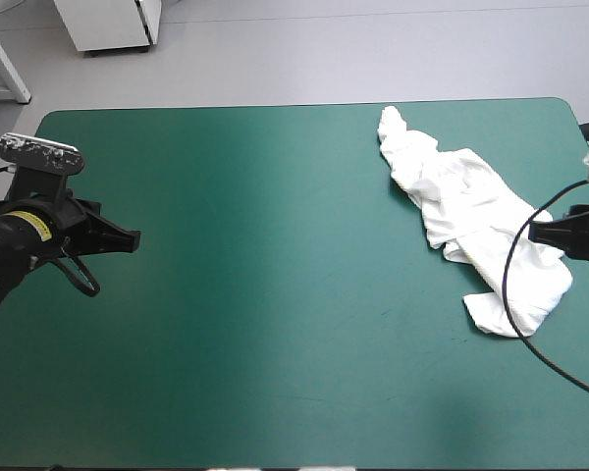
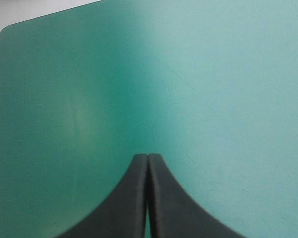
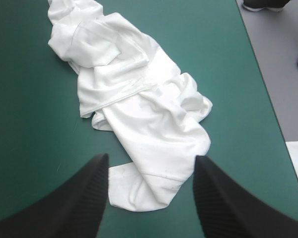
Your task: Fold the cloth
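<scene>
T-shirt [image 1: 471, 211] lies crumpled by the right edge of the table [image 1: 275, 324] (nothing folded yet). Right gripper [image 3: 151, 161] gapes empty over it; left gripper [image 2: 148, 158] is pinched together, empty.

Robot lab, teal-green covered table [image 1: 275, 294], grey floor [image 1: 324, 59], white cabinet [image 1: 108, 25]

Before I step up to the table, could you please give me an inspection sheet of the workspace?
surface: table with teal-green cover, bare over its left and middle.
job's things: T-shirt, white, a crumpled long heap on the table's right side, not yet folded.
clutter: nothing seen.
grippers: left gripper shut, empty, over bare cover at the table's left; right gripper open, high over the T-shirt, not gripping it.
cables: no stray ones seen.
surroundings: nothing seen at or over the table.
</scene>
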Controlling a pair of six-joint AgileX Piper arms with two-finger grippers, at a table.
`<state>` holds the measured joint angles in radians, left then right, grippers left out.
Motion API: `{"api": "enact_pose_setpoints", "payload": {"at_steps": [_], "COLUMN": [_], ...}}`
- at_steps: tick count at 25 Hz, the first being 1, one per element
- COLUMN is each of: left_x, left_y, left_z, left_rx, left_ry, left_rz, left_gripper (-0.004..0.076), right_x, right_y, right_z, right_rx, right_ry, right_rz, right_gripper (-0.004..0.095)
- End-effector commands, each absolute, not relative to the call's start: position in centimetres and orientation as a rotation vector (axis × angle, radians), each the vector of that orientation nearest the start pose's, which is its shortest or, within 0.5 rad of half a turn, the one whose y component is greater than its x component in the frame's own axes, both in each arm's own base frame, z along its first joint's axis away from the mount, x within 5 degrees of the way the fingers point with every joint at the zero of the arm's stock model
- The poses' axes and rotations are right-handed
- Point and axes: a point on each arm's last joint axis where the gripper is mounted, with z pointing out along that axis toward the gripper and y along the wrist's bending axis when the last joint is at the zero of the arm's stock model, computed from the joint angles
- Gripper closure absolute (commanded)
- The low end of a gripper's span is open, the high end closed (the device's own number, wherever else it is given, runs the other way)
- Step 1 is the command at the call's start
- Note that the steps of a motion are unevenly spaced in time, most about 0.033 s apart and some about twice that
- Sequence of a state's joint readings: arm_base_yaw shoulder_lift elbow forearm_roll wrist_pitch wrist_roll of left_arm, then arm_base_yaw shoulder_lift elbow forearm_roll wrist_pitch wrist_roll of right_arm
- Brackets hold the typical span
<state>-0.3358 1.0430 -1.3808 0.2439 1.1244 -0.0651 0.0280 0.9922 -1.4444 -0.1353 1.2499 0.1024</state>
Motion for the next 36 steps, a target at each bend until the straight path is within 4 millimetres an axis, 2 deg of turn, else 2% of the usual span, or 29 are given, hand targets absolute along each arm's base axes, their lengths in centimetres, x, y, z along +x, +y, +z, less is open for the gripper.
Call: {"api": "enact_pose_setpoints", "payload": {"at_steps": [1,5,7,9,10,11,12,14,16,18,26,31,36], "left_x": [17.4,17.5,17.5,17.5,17.5,17.5,17.5,17.5,17.5,17.5,17.5,17.5,17.5], "left_y": [-3.9,-3.9,-4.0,-3.9,-4.0,-4.0,-4.0,-4.0,-4.0,-4.0,-4.0,-4.0,-4.0], "left_z": [46.7,46.7,46.7,46.7,46.7,46.7,46.7,46.7,46.7,46.7,46.7,46.7,46.7], "left_rx": [0.300,0.300,0.300,0.299,0.299,0.299,0.299,0.299,0.299,0.299,0.299,0.299,0.299], "left_ry": [2.117,2.115,2.115,2.115,2.115,2.115,2.115,2.115,2.115,2.117,2.116,2.116,2.116], "left_rz": [0.087,0.087,0.084,0.085,0.079,0.079,0.079,0.079,0.079,0.080,0.075,0.075,0.075], "left_gripper": [0.0729,0.0729,0.0729,0.0729,0.0729,0.0729,0.0729,0.0729,0.0729,0.0729,0.0729,0.0729,0.0729], "right_x": [17.3,21.2,23.0,27.0,28.3,30.4,31.4,33.9,36.6,38.5,42.3,44.3,45.5], "right_y": [-0.6,-0.4,-0.3,-0.2,-0.2,-0.2,-0.1,-0.3,-1.4,-2.5,-2.9,-3.1,-3.2], "right_z": [46.4,44.8,44.6,44.4,44.5,43.8,43.3,41.7,38.9,36.6,32.2,27.9,24.8], "right_rx": [0.108,0.095,0.094,0.094,0.096,0.095,0.094,0.108,0.152,0.194,0.214,0.216,0.223], "right_ry": [2.318,2.416,2.435,2.458,2.458,2.481,2.493,2.538,2.616,2.665,2.701,2.783,2.825], "right_rz": [-0.094,-0.092,-0.086,-0.101,-0.102,-0.105,-0.106,-0.090,-0.011,0.005,0.072,0.075,0.074], "right_gripper": [0.0303,0.0326,0.0324,0.0325,0.0326,0.0325,0.0325,0.0325,0.0325,0.0325,0.0325,0.0326,0.0329]}}
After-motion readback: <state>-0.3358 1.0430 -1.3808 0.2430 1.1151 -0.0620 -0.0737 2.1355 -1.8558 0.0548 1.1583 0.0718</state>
